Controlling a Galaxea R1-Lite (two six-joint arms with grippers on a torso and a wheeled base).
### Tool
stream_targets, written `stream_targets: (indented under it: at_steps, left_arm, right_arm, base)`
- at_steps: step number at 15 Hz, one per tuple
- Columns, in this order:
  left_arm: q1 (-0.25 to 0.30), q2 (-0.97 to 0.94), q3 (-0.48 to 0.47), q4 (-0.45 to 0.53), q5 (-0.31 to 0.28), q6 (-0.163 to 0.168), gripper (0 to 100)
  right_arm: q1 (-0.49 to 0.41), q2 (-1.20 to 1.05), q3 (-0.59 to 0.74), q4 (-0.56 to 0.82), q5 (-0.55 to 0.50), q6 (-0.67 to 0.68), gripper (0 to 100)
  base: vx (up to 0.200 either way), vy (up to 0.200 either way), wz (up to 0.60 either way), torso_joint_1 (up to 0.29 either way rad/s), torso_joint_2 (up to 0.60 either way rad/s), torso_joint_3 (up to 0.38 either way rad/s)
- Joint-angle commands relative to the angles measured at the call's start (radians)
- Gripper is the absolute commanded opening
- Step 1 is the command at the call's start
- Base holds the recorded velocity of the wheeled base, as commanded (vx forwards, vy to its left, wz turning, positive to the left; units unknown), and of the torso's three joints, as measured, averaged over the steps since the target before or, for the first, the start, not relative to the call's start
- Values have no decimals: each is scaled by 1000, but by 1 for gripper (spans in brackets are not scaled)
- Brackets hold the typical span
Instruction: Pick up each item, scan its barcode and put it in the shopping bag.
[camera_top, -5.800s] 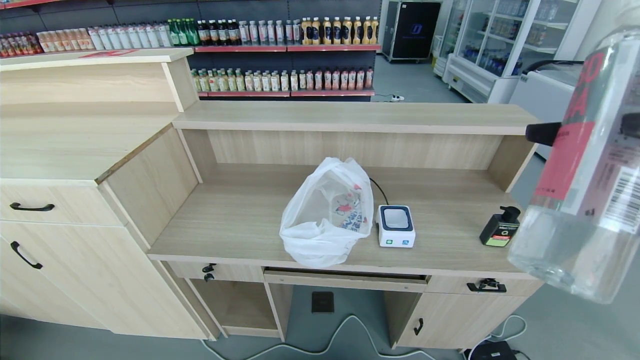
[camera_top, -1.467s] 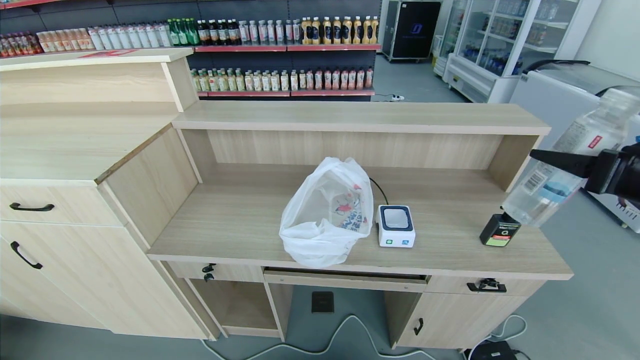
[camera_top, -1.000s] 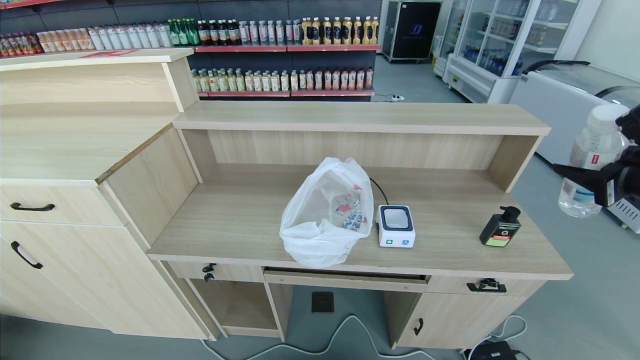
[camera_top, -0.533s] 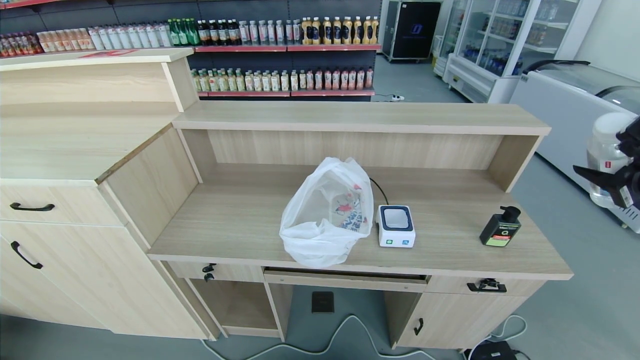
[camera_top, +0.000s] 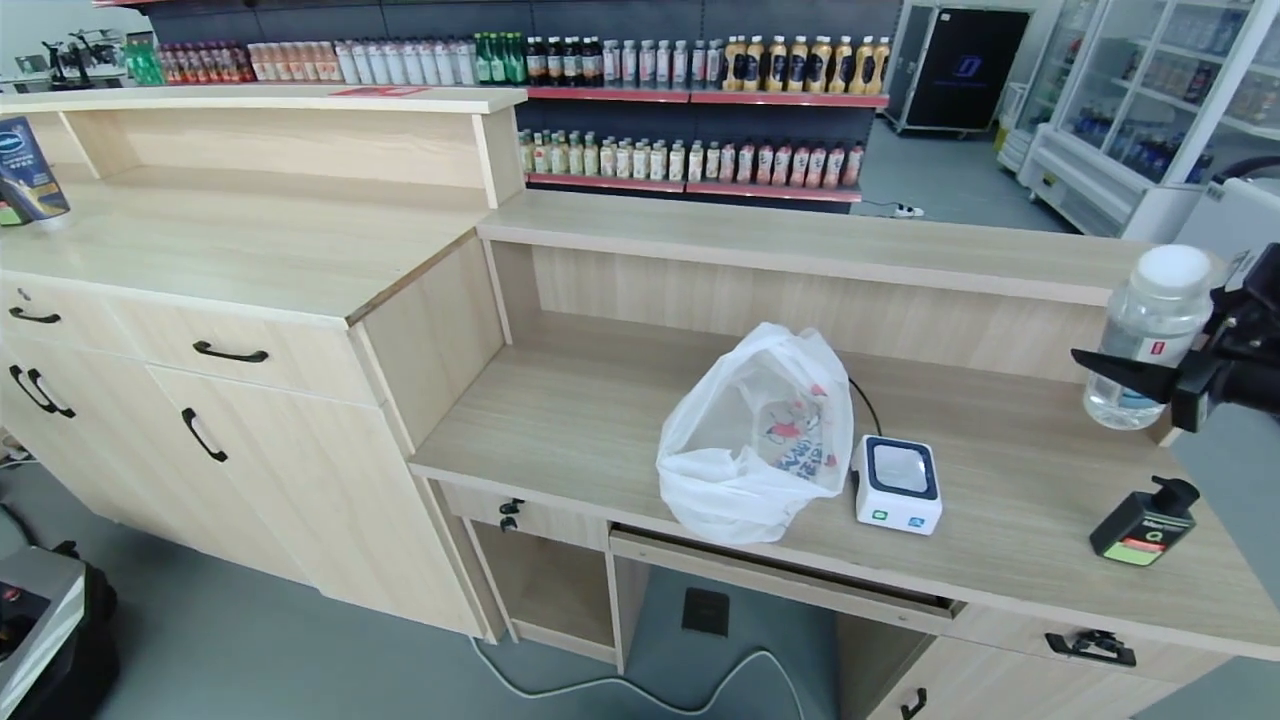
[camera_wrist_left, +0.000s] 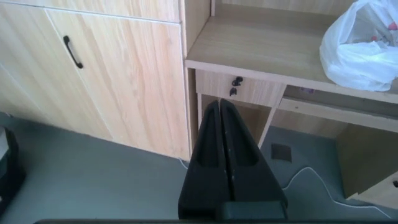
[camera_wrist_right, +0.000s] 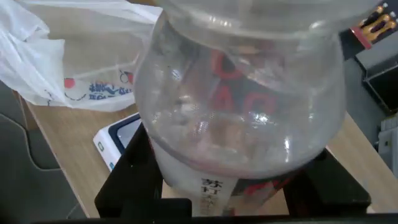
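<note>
The right jaws are clamped round a clear bottle (camera_top: 1140, 325), holding it upright above the right end of the surface (camera_top: 560, 420), toward the back. The white shopping bag (camera_top: 755, 440) sits mid-surface near the front edge, with the scanner (camera_top: 898, 483) just beside it and a black pump bottle (camera_top: 1143, 521) by the front right corner. The left jaws are pressed together, empty, well above the height of the surface.

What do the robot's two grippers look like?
Both are plain black with no visible markings. The left gripper has two long, flat fingers that taper from a wide block base to a narrow tip. The right gripper has similar pointed black fingers on a blocky black mount.
</note>
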Motion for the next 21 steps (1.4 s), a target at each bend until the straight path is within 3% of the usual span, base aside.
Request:
stream_targets:
  at_steps: [1, 7, 14, 21]
  left_arm:
    - [-1, 0, 0, 0, 0, 0, 0]
    - [-1, 0, 0, 0, 0, 0, 0]
    - [-1, 0, 0, 0, 0, 0, 0]
    - [-1, 0, 0, 0, 0, 0, 0]
  right_arm:
    - [0, 110, -68, -6, -27, -4, 0]
    - [57, 334, -240, -15, 48, -30, 0]
    - [90, 498, -271, -65, 174, -166, 0]
    - [115, 589, -311, -92, 197, -263, 0]
  base:
    - [0, 0, 0, 0, 0, 0]
    - [0, 0, 0, 0, 0, 0]
    - [0, 0, 0, 0, 0, 0]
    - [0, 0, 0, 0, 0, 0]
